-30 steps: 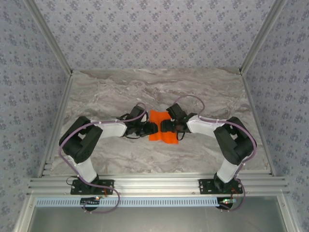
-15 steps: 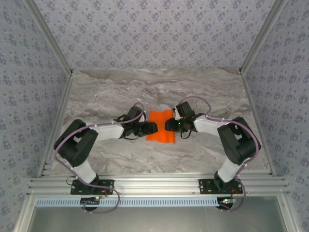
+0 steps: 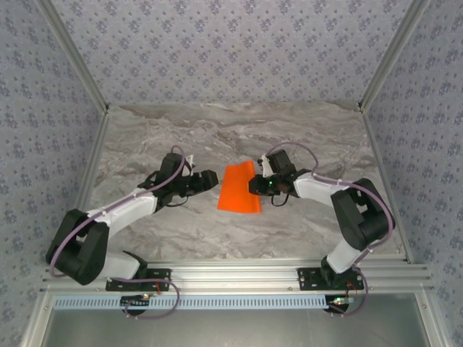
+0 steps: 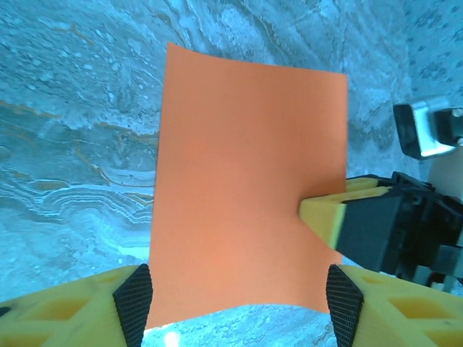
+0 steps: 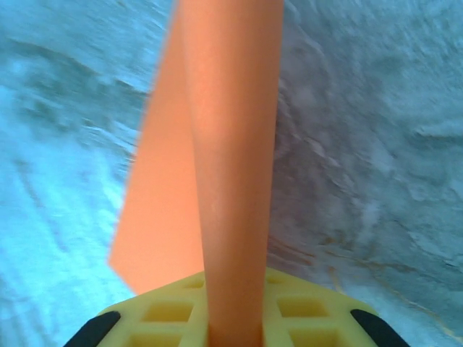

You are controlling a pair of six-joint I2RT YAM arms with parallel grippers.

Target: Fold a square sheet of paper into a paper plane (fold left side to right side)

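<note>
Orange sheet (image 3: 239, 188) lies near the middle of the grey marbled worktop (image 3: 181, 137), between the two arms, its long edges running roughly away from the bases and the whole shape turned slightly off square. In the left wrist view the sheet (image 4: 242, 181) reads as a plain, unmarked rectangle, flat against the stone over most of its area. Left claw (image 3: 214, 178) sits just beside the sheet's left edge, apart from it. Its jaws are released and spread wide, with the black pads (image 4: 134, 303) flanking the sheet's near edge without pinching it. Right claw (image 3: 253, 186) is at the sheet's right edge, clenched on the paper: a yellow finger (image 4: 325, 217) rests on top of the orange surface there. From the right wrist, the paper (image 5: 231, 144) runs as a raised strip straight out from between the yellow fingers (image 5: 159, 314), with a flatter part spreading to the left over the worktop. That view is blurred, so whether one layer or two is pinched cannot be told for certain.
</note>
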